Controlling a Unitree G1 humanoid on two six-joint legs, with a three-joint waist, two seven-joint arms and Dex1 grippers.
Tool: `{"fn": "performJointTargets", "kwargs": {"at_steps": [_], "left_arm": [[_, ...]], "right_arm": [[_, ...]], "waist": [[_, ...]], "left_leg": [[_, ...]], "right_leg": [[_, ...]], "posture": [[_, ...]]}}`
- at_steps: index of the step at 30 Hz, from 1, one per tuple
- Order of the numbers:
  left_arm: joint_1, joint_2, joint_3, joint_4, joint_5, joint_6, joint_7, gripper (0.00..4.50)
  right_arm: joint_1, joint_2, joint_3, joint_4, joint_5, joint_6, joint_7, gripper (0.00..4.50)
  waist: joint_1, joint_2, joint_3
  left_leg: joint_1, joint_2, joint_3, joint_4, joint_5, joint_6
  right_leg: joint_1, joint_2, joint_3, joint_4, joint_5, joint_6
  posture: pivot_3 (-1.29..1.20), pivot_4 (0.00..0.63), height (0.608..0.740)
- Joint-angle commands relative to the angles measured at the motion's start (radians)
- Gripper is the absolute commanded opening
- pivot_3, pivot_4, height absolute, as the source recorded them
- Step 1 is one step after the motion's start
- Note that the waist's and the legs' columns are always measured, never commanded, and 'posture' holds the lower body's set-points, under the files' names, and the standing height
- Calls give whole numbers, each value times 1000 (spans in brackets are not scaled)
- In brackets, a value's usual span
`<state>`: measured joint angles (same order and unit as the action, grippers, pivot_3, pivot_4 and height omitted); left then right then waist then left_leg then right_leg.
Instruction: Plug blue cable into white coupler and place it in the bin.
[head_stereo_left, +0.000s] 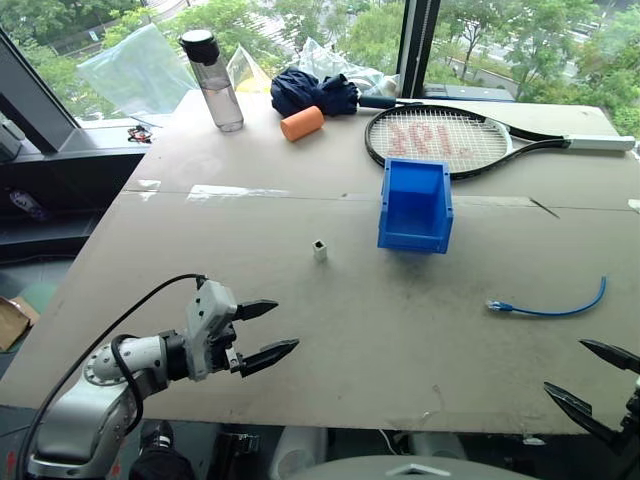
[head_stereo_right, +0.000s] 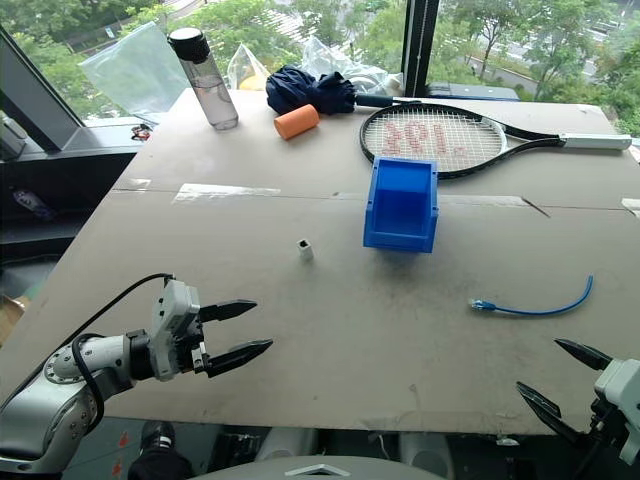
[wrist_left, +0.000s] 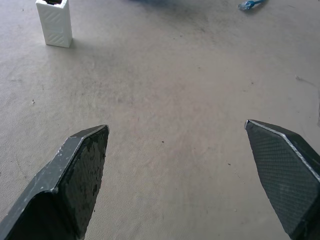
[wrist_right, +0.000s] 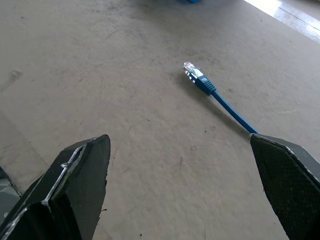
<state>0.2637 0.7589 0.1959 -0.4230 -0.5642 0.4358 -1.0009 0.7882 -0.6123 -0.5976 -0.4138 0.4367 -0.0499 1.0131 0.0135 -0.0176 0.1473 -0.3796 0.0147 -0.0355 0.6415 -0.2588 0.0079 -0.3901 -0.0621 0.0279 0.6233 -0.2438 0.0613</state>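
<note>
The white coupler (head_stereo_left: 320, 250) stands upright on the grey table, just left of the blue bin (head_stereo_left: 415, 205), whose open top faces me. The thin blue cable (head_stereo_left: 548, 308) lies curved on the table at the right, its clear plug (wrist_right: 191, 71) pointing left. My left gripper (head_stereo_left: 272, 332) hovers open near the table's front left, well short of the coupler (wrist_left: 55, 22). At the front right corner my right gripper (head_stereo_left: 592, 375) is open too, a little nearer than the cable, with nothing between its fingers.
At the back lie a tennis racket (head_stereo_left: 450, 140), an orange foam cylinder (head_stereo_left: 302, 123), a dark blue cloth bundle (head_stereo_left: 312, 92) and a water bottle (head_stereo_left: 214, 82). The table's front edge (head_stereo_left: 330, 420) runs close under both grippers. A window stands behind the table.
</note>
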Motion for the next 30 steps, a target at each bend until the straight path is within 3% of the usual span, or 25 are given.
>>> {"fn": "performJointTargets", "kwargs": {"at_steps": [1, 7, 11, 18, 21, 28, 30], "left_arm": [[-41, 7, 5, -42, -42, 18, -4, 4427], [-125, 8, -75, -131, -77, 78, -7, 4427], [-136, 11, -89, -159, -87, 91, -2, 4427], [-134, -17, -84, -212, -110, 116, 54, 4427], [-110, -27, -88, -228, -103, 113, 78, 4500], [-83, -26, -84, -248, -112, 112, 100, 4500], [-86, -26, -87, -243, -111, 110, 100, 4500]], "right_arm": [[-52, -26, -15, -46, 32, 42, -38, 4500], [-275, -259, 116, -156, 10, 420, -136, 4500], [-463, -386, 227, -135, 82, 660, -136, 4500], [-732, -468, 492, -8, 1, 896, -182, 4500], [-811, -448, 579, 32, -13, 969, -196, 3576], [-828, -411, 629, -8, -69, 979, -249, 208], [-823, -398, 634, -30, -71, 970, -250, 93]], "waist": [[1, 0, 0], [-5, -1, -1], [1, -2, 0], [1, -4, 0], [-2, -4, 1], [-3, -10, -4], [-5, -11, -4]], "left_leg": [[0, 0, 0, 0, 0, 0], [1, 0, 4, 4, 0, 0], [-2, -3, 3, 3, -1, 2], [-2, -4, 3, 4, -1, 2], [-2, -5, 3, 5, -1, 2], [-1, -4, 2, 5, -1, 2], [-1, -2, 2, 6, -1, 2]], "right_leg": [[0, 0, 0, 0, 0, 0], [0, -1, 0, 2, 0, 0], [-1, 1, -3, 1, 3, -4], [1, 0, -6, 0, 3, -4], [1, 0, -5, 0, 3, -4], [2, 3, -7, 0, 3, -4], [2, 4, -6, 0, 2, -3]], "posture": [[0, 150, 740], [0, 150, 740], [0, 150, 740], [0, 150, 740], [0, 150, 740], [0, 150, 740], [0, 150, 740]]}}
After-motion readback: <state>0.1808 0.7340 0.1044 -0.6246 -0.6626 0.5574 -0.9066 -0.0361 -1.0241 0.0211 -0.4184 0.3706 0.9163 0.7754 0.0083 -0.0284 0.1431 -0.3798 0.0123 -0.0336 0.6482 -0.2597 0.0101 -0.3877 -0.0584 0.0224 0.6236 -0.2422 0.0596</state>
